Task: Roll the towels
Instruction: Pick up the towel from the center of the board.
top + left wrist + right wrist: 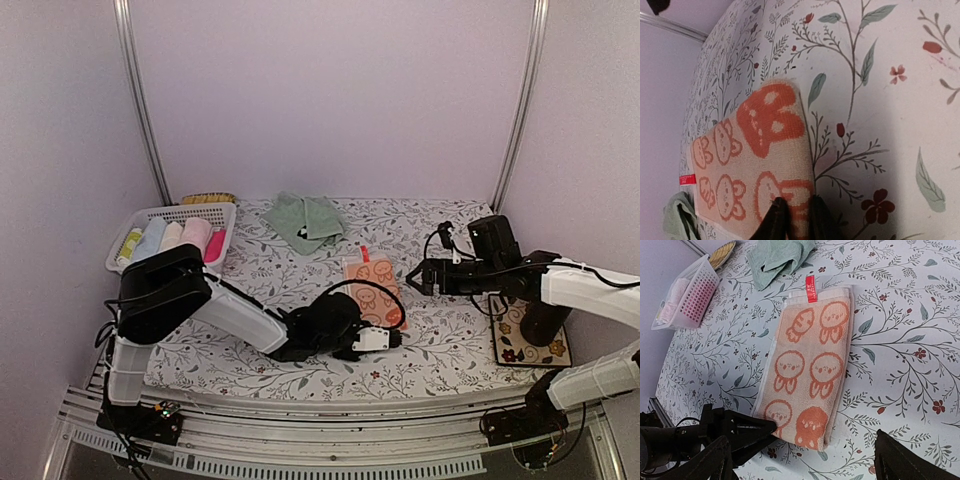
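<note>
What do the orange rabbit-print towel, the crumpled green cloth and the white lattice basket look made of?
Orange rabbit-print towel: looks looped terry, matte, fuzzy pile visible. Pale green crumpled cloth: soft fabric, limp folds; weave unclear. White lattice basket: probably moulded plastic, smooth rigid grid.

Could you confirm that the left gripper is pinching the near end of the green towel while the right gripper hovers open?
Not quite: the left gripper pinches the near end of the orange towel, as the left wrist view shows. The green towel lies crumpled, untouched. The right gripper does hover open.
</note>
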### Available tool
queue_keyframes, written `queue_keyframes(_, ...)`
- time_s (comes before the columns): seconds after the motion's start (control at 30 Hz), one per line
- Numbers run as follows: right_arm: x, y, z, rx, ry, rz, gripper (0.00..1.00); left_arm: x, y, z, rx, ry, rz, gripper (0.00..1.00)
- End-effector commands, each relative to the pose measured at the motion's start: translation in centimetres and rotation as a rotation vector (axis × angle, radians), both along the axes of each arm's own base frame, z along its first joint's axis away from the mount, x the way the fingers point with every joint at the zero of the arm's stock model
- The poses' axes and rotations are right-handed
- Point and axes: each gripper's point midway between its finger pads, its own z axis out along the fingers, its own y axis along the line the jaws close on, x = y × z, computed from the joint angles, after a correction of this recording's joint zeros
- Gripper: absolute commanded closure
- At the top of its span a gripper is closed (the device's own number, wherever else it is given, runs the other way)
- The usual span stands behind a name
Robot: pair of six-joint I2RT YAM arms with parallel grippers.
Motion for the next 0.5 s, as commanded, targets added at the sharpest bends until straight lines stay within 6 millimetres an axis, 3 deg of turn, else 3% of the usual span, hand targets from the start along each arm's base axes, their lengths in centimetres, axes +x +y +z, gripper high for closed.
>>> queue_keyframes(0.0, -0.4, -0.1, 0.7, -0.006, -0.051, 0.043, 0.01, -1.2, 3.0, -5.8, 0.201, 0.088, -0.001, 0.95)
queue_keyframes(0.03, -0.5, -0.2, 0.6, -0.017, -0.069, 0.052, 0.01, -1.3, 3.0, -5.7, 0.198, 0.091, -0.002, 1.00)
queue_keyframes(0.27, -0.5, -0.2, 2.0, -0.013, -0.264, 0.114, 0.01, -2.4, 3.1, -3.8, 0.158, 0.220, -0.036, 1.00)
queue_keyframes(0.47, -3.3, 1.0, 4.2, 0.033, -0.534, 0.237, 0.01, -3.4, 4.1, -2.5, 0.128, 0.343, -0.049, 1.00)
